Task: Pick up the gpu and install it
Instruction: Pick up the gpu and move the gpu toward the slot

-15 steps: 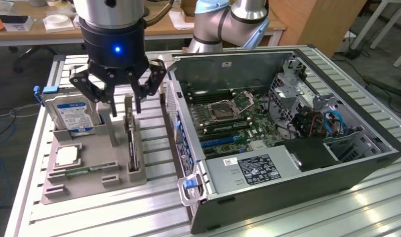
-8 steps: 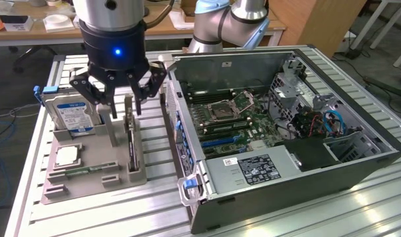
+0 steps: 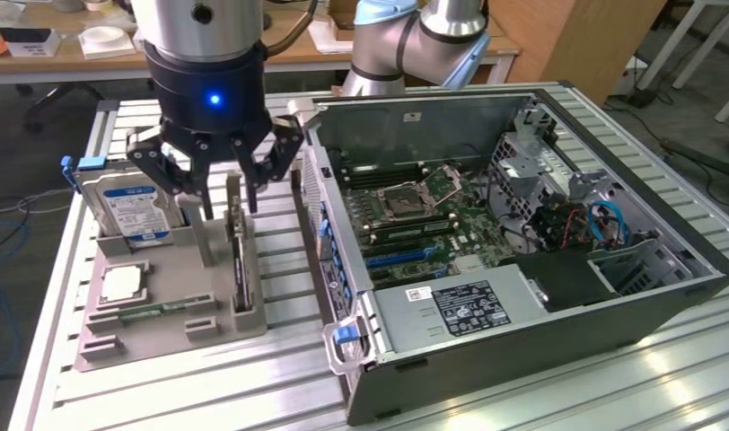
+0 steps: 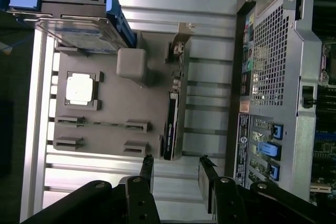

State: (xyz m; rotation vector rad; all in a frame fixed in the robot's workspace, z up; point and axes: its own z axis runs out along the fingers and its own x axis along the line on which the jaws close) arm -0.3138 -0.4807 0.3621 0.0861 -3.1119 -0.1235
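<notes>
The gpu stands on its edge in a slot of the grey holder, a thin dark card with its silver bracket end toward the back. My gripper hangs open just above the card's rear part, one finger on each side of it. The wrist view looks straight down on the gpu as a narrow dark strip in the holder, with the open gripper past the card's end and nothing between the fingertips. The open computer case lies beside the holder, with its motherboard exposed.
A silver hard drive with a blue-white label stands upright in the holder's back corner. A processor chip and a green memory stick lie in the holder. The case wall rises close beside the holder. A slatted aluminium table carries everything.
</notes>
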